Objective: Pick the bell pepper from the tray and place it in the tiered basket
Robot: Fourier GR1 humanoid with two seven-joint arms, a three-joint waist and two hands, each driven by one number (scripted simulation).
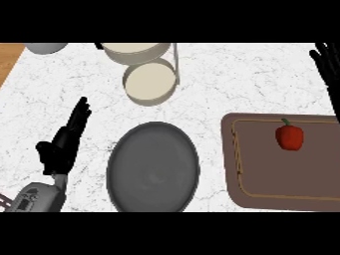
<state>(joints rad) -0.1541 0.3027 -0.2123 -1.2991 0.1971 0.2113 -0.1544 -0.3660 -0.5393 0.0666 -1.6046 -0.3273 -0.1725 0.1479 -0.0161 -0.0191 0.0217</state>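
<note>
Left hand: low at the view's left over the worktop, fingers straight, holding nothing, resting.
Tray: brown, right.
Bell pepper: red, lying on the tray, not yet picked.
Right hand: beyond the tray's far right corner, fingers extended, empty.
Tiered basket: far centre, awaiting the pepper.

left hand: black, slim segmented fingers | its forearm: pale grey casing | right hand: black, ridged fingers

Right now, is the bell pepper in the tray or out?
In: the bell pepper lies on the tray, untouched.
</note>
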